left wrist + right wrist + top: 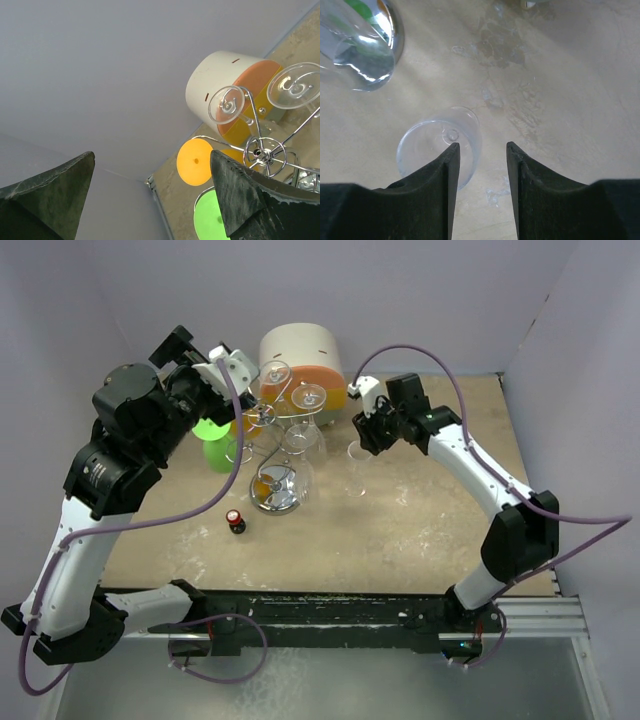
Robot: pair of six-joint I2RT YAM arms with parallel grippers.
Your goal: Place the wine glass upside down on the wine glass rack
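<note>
**Top view:** the wine glass (355,462) is seen standing on the table (430,530), apparently upright, just R of the rack (275,420); it is not yet hung. The right gripper (364,432) is held over it, prob. so it can be lowered onto bowl or stem. The left gripper (218,362) is positioned at the rack's far-L side, prob. to be kept out of the way. Other glasses (308,398) are hung foot-up on the scroll arms. Free slots can't be counted, as clear glass and wire are hard to tell apart.

**Left wrist:** the fingers (50,195) are spread wide w/ nothing betw. them. The rack's hub (263,154) is seen close, but its lower part is cut off by the R finger.

**Right wrist:** the jaws are held part-way apart w/ nothing clamped. The wine glass is viewed from above, offset to the L and partly hidden behind one finger. Height above its rim can't be judged.
</note>
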